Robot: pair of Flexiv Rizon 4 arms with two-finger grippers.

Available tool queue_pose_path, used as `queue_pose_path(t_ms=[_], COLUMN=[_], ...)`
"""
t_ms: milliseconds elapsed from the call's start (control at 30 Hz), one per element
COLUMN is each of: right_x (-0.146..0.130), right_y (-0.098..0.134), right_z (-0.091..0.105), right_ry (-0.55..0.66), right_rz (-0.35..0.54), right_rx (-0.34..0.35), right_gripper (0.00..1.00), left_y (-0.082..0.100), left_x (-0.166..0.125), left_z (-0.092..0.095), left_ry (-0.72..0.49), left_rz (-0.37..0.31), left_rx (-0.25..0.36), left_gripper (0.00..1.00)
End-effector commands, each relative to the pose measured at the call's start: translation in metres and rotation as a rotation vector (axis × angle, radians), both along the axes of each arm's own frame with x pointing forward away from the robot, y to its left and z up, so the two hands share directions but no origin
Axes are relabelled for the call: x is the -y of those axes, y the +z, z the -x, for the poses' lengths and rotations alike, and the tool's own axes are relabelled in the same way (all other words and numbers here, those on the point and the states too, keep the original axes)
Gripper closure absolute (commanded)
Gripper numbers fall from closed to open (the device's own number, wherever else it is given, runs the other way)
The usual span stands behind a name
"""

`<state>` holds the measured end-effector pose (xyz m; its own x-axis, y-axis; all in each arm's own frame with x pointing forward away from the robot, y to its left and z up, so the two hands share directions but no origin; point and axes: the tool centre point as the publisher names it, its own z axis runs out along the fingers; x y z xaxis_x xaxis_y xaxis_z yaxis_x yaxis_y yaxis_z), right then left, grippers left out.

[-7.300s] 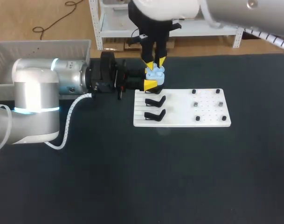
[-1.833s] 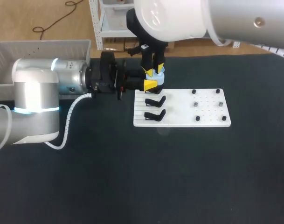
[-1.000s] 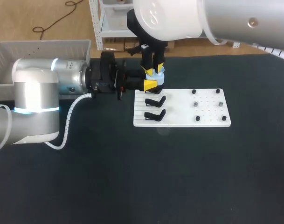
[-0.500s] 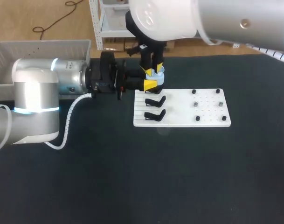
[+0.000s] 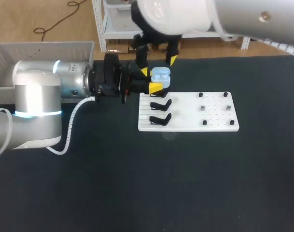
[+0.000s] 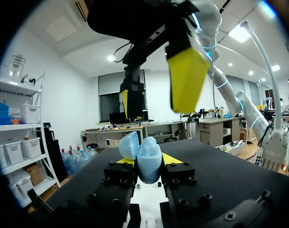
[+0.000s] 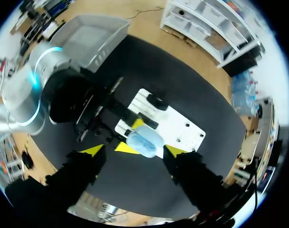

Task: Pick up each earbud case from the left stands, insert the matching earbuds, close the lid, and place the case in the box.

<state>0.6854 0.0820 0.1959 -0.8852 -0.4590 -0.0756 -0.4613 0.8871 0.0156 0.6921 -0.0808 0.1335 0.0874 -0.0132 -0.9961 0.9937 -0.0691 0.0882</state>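
Note:
A light-blue earbud case [image 5: 160,75] is held above the far left corner of the white board [image 5: 195,118], with my left gripper [image 5: 156,87] shut on its lower body. In the left wrist view the case [image 6: 148,160] sits between the yellow tips of that gripper [image 6: 146,162], and its lid [image 6: 129,145] looks raised. My right gripper [image 5: 159,65] hangs just above the case, open, with one finger on each side and neither touching it. From the right wrist view the case [image 7: 144,141] lies below and between that gripper's [image 7: 134,151] spread fingers.
Three black stands [image 5: 160,104] [image 5: 159,119] stand on the board's left part, with small black pegs [image 5: 203,108] on its right part. A grey box [image 5: 40,48] stands at the table's far left. The dark tabletop spreads bare in front of the board.
My right gripper, closed down over the case until half a second ago, has opened wide. The left arm and the case have stayed in place.

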Motion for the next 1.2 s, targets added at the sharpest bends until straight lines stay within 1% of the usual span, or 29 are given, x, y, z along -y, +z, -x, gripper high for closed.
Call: queue_pose_path(t_ms=[33,100,167,300,400,467,633,733,867,1067,1200], right_x=[0.03,0.038,0.043,0.046,0.047,0.046,0.041,0.041,0.044,0.048,0.049], right_y=[0.004,0.004,0.004,-0.001,-0.009,-0.014,-0.028,-0.038,-0.045,-0.045,-0.047], right_z=[-0.003,-0.012,-0.019,-0.036,-0.05,-0.06,-0.077,-0.08,-0.074,-0.054,-0.04], right_ry=[-0.166,-0.264,-0.331,-0.41,-0.437,-0.442,-0.434,-0.427,-0.421,-0.398,-0.384], right_rz=[-0.114,-0.136,-0.171,-0.171,-0.162,-0.161,-0.117,-0.093,-0.077,-0.047,-0.047], right_rx=[0.096,0.124,0.136,0.159,0.166,0.159,0.116,0.089,0.065,0.038,0.017], right_gripper=[0.0,0.0,0.0,0.0,0.0,0.0,0.0,0.0,0.0,0.0,0.0], left_y=[0.0,0.0,0.0,0.0,0.0,0.0,0.0,0.0,0.0,0.0,0.0], left_x=[0.0,0.0,0.0,0.0,0.0,0.0,0.0,0.0,0.0,0.0,0.0], left_z=[0.0,0.0,0.0,0.0,0.0,0.0,0.0,0.0,0.0,0.0,0.0], left_ry=[0.002,0.002,0.002,0.002,0.002,0.002,0.002,0.002,0.002,0.002,0.002], left_rz=[-0.001,-0.001,-0.001,-0.001,-0.001,-0.001,-0.001,-0.001,-0.001,-0.001,-0.001], left_rx=[0.0,0.0,0.0,0.0,0.0,0.0,0.0,0.0,0.0,0.0,0.0], left_gripper=[1.0,1.0,1.0,1.0,1.0,1.0,1.0,1.0,1.0,1.0,1.0])
